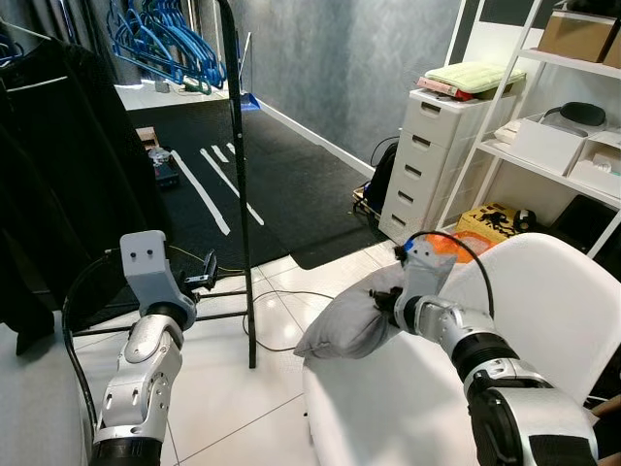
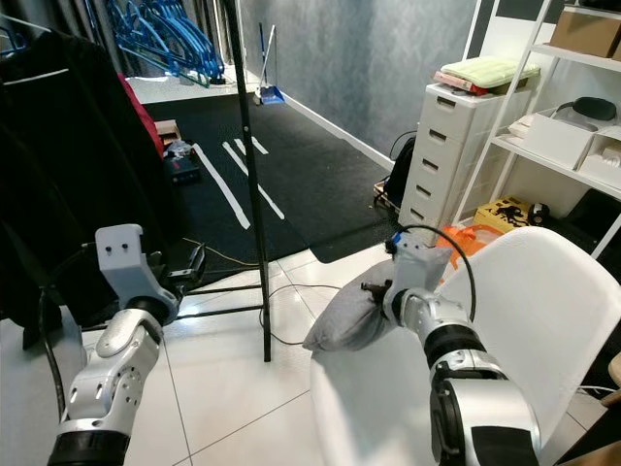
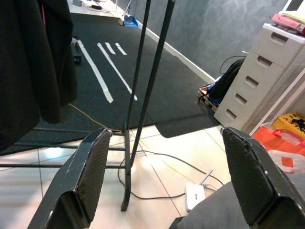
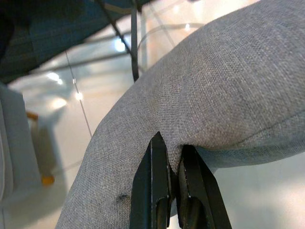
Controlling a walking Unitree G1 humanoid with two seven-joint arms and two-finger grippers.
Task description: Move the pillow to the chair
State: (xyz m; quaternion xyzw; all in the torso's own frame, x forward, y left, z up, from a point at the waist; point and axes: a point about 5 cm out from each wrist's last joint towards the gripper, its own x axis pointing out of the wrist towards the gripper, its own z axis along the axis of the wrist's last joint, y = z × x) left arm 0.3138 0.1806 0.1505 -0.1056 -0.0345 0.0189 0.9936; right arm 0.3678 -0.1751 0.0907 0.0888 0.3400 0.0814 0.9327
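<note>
A: Pinching a fold of grey fabric, the right gripper has its jaws pressed almost together on the pillow, lower centre of the head camera's frame.

B: And where does that pillow sit?

A: On the front edge of the white chair, lower right of the frame, its far end drooping out over the tiled floor. The right arm reaches across the seat to it.

B: The other side?

A: The left gripper is held up at lower left, jaws spread wide and holding nothing. Between its fingers you see the legs of a black clothes rack and a black cable trailing over the tiles.

B: Background?

A: Dark garments hang at upper left, blue hangers behind them. A white drawer unit stands upper right with a folded green towel on top, beside open shelving. An orange bag lies just behind the chair.
</note>
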